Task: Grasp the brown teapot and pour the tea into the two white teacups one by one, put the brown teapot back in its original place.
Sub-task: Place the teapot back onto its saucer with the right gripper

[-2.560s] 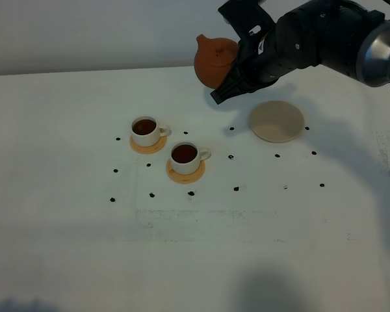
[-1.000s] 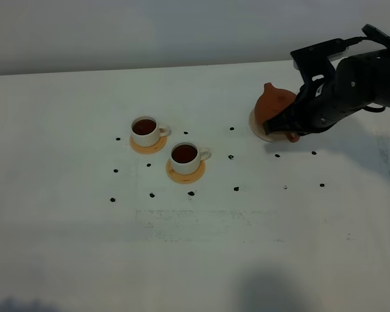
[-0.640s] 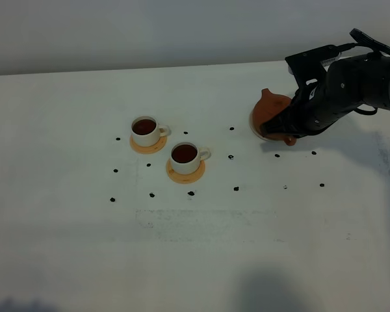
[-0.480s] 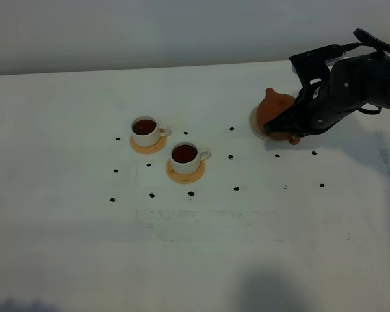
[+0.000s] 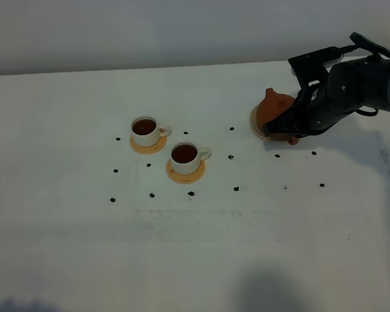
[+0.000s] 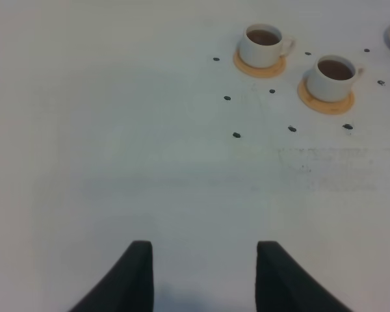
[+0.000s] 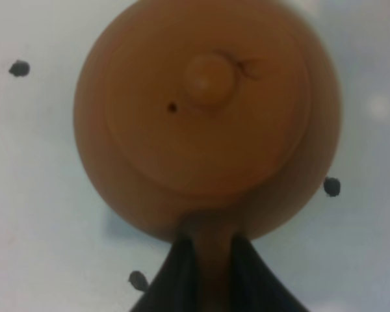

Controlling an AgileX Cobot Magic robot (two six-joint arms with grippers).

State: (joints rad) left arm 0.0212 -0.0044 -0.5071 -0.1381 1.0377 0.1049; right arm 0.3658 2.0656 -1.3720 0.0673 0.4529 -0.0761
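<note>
At 7 o'clock, out of the main view: left claw (image 6: 205, 273) w/ jaws apart, idle, holding nothing. Centre: two cups (image 5: 145, 130) (image 5: 184, 156) on coasters (image 5: 186, 173), both w/ tea, so pouring looks done. At 2 o'clock: right claw (image 7: 209, 260) clenched on teapot (image 5: 275, 109) handle, pot on saucer (image 5: 254, 125), release pending. White tabletop w/ black dots (image 5: 236, 189), plain wall behind.

A white table (image 5: 65, 247) carries two orange coasters (image 5: 186, 171), a cream saucer (image 5: 255, 123) and small black dots (image 5: 236, 189).

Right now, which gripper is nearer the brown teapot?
Right. The right gripper is shut on the brown teapot by its handle; the left gripper hangs open over bare table, well short of even the teacups.
</note>
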